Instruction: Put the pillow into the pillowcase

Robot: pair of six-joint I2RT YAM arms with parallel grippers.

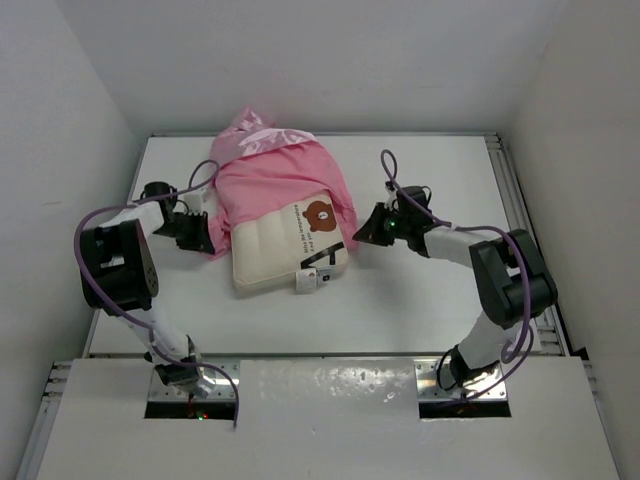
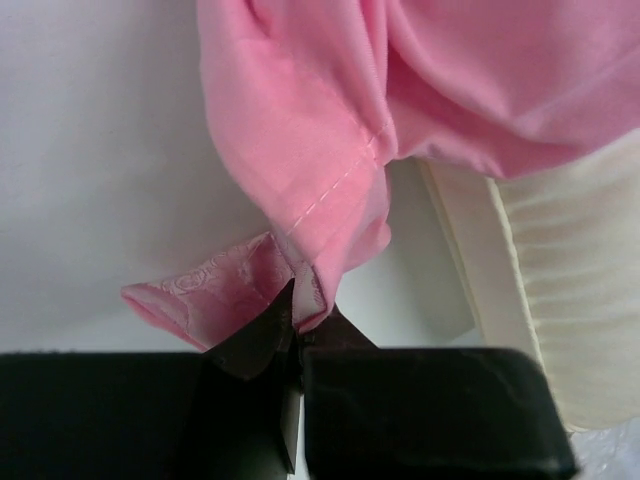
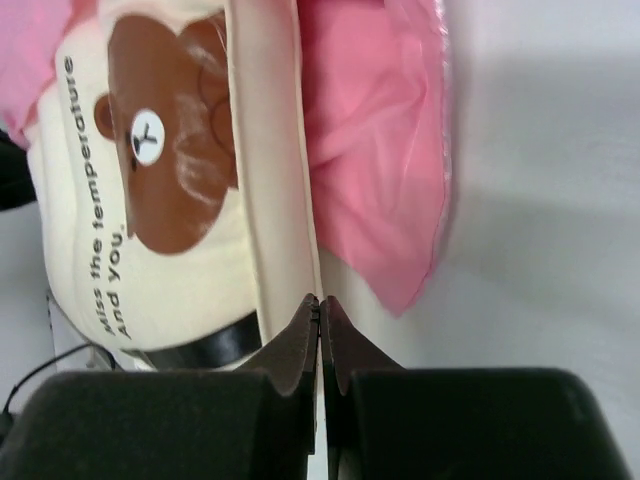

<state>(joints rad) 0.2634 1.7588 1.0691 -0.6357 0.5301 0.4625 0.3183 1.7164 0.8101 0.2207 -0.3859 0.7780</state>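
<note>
On the white table [image 1: 420, 300], the left gripper [image 1: 195, 232] sits at the left side of the large shiny pink satin pillowcase [image 1: 275, 180]. In the left wrist view its black fingertips [image 2: 262, 335] are pressed together on a folded corner of the pink hem, where the woven rose pattern shows. The pillowcase is bunched toward the far side of the table and drapes over the far part of the cream-white ribbed foam pillow [image 1: 275, 250]. The pillow's near part lies uncovered on the table, with the brown bear-face print [image 1: 320, 213] and a white tag [image 1: 305, 280] in sight. At the pillow's right edge is the right gripper [image 1: 362, 232], its fingers together with no gap. Its tips are just off the cream side seam, and I cannot tell whether any material is caught between them.
</note>
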